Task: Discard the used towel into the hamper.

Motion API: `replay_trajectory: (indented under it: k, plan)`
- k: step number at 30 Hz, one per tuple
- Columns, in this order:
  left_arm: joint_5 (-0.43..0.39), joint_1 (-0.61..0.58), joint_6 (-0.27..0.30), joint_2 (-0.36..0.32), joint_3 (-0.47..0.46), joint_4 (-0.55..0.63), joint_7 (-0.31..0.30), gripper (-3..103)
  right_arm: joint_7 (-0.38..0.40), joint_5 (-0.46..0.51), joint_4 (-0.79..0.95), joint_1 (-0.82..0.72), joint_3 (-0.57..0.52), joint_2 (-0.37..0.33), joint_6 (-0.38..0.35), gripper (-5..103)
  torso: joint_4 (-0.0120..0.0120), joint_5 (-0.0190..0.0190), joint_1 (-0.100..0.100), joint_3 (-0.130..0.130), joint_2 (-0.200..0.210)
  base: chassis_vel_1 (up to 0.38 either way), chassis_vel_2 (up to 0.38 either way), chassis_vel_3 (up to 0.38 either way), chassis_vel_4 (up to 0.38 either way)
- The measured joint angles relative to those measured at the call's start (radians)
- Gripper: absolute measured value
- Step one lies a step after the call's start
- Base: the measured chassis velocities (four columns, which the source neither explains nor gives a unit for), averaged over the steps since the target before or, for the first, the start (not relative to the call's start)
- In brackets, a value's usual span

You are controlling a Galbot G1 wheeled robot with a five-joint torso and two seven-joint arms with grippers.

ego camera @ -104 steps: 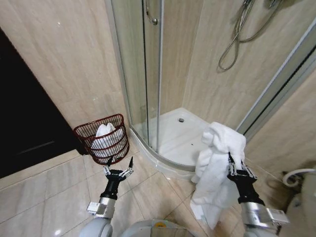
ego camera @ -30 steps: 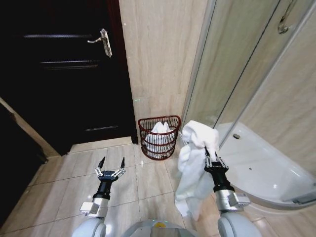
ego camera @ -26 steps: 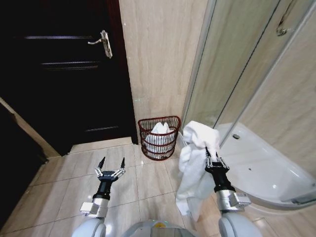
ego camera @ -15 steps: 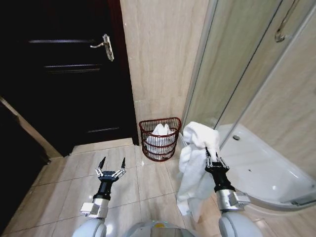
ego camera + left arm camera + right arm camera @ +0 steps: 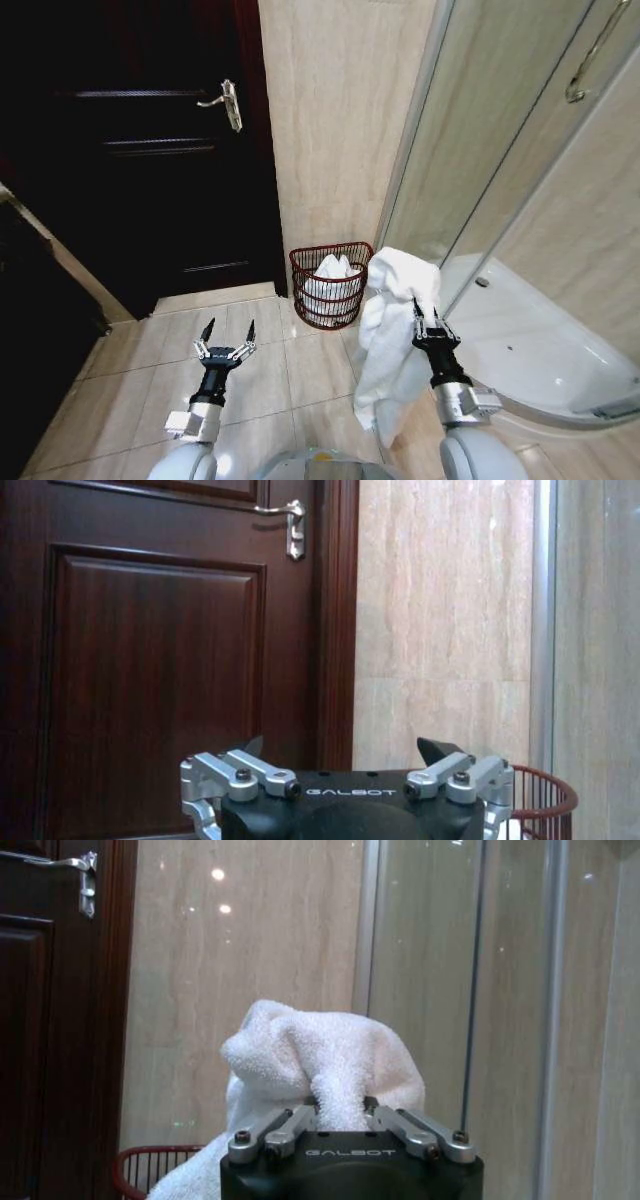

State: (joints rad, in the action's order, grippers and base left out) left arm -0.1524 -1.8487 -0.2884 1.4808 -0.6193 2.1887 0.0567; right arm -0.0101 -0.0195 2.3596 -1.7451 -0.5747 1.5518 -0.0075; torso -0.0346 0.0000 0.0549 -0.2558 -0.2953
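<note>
The right gripper (image 5: 430, 327) is clamped on a bunched white towel (image 5: 395, 340) that hangs toward the floor, just right of the red wire hamper (image 5: 330, 285) by the wall. Carry it high so the tail clears the rim. The left gripper (image 5: 226, 343) hovers spread, empty.

The hamper (image 5: 331, 285) stands on the floor (image 5: 150, 380) against the wall, between the door (image 5: 150, 170) on its left and the shower enclosure (image 5: 520, 250) on its right. A towel (image 5: 395, 330) hangs in front of the hamper, to its right.
</note>
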Motion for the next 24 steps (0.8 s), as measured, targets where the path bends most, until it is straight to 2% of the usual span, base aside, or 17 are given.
replay_trajectory:
  k: [24]
  plan:
    - [0.007, -0.003, -0.008, 0.011, 0.002, -0.002, 0.002, 100, -0.001, -0.004, -0.005, 0.001, 0.009, -0.003, 0.006, 16, 0.0000, 0.0001, 0.034, -0.065, -0.100, -0.021, 0.063, 0.025, -0.064]
